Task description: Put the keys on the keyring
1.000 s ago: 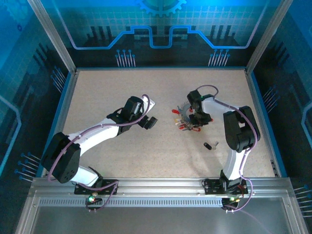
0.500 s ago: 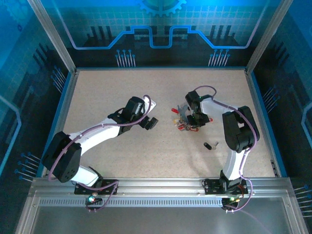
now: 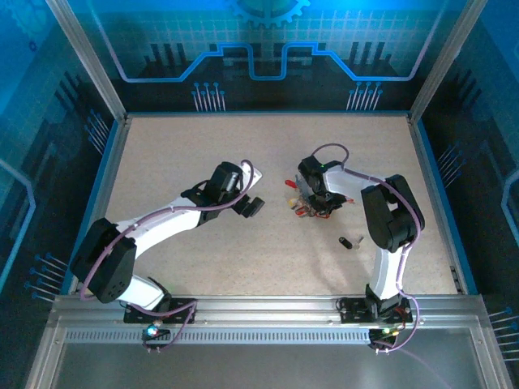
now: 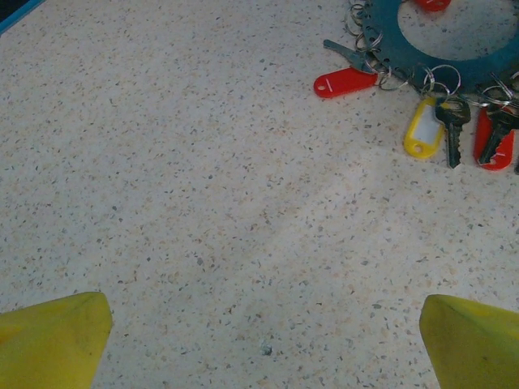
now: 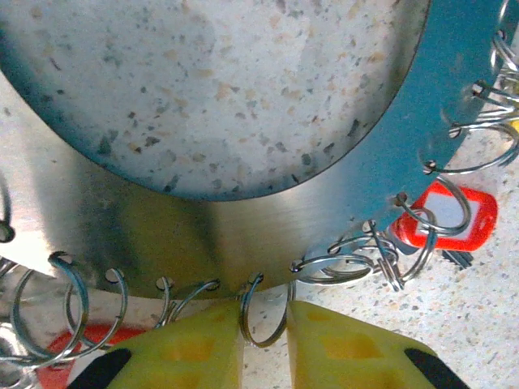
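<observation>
1. First, nearest the arm bases, a small dark object (image 3: 349, 241) lies with a small silvery piece on the speckled table (image 3: 178, 146), beside the right arm and apart from everything else.
2. Further in, the left gripper (image 4: 263, 340) hovers over bare table, its yellow fingertips (image 4: 53, 336) spread wide with nothing between them.
3. Beyond it, near the table's middle, the keyring (image 4: 381, 28) lies flat. It is a broad metal ring with small wire loops along its rim.
4. A red tag (image 4: 345, 83), a yellow tag (image 4: 422, 127) and dark keys (image 4: 452, 130) fan out from those loops onto the table.
5. At the ring's edge sits the right gripper (image 5: 265, 340). Its yellow pads (image 5: 190, 348) are drawn close together and are closing on either side of one wire loop (image 5: 263, 312) that hangs from a hole in the rim.
</observation>
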Controlling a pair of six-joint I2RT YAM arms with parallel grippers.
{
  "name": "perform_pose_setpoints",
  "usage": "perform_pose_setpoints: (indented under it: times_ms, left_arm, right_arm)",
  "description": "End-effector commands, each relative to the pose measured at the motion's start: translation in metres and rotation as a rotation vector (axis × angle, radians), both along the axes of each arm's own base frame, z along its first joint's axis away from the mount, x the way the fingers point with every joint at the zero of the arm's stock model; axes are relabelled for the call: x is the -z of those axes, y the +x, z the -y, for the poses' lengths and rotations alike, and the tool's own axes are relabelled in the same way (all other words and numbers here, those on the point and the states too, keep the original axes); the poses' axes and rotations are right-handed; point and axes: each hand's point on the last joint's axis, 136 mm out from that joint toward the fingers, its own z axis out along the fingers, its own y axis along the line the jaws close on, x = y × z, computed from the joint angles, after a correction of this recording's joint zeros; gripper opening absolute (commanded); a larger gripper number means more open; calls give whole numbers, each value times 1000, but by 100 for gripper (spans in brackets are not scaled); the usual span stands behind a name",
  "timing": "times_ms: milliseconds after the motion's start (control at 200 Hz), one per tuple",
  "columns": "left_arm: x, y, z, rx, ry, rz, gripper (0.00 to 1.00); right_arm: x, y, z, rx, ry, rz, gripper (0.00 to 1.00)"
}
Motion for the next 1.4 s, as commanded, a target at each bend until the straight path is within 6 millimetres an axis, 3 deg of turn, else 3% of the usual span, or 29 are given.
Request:
perform_pose_setpoints:
  times_ms: [0, 405, 585, 755, 865, 1016, 1176, 1396]
  left_arm:
    - [-7, 3, 7, 23, 18, 21, 99]
    - [-4, -2, 14, 53, 39, 17, 99]
    - [-13, -6, 15, 70, 29, 48, 99]
    - [-45, -23, 26, 179, -66, 108, 99]
    - [-77, -34, 28, 227, -149, 221, 99]
    - [-112, -63, 41, 423, -231, 381, 98]
    - [-141, -76, 45, 500, -258, 441, 94]
    - [-164, -88, 42, 554, -221, 436, 87]
  right_arm:
    - [-2, 5, 6, 2, -77, 27, 20]
    - [-11, 10, 1, -2, -49, 90, 10]
    - [-31, 14, -7, -16, 31, 182, 0]
    - [-67, 25, -20, -73, 97, 339, 0]
    - [-94, 28, -43, -166, 225, 431, 0]
    - [-143, 29, -70, -270, 390, 536, 0]
    - [-192, 12, -107, -488, 603, 636, 0]
    - [-239, -23, -130, -689, 783, 757, 0]
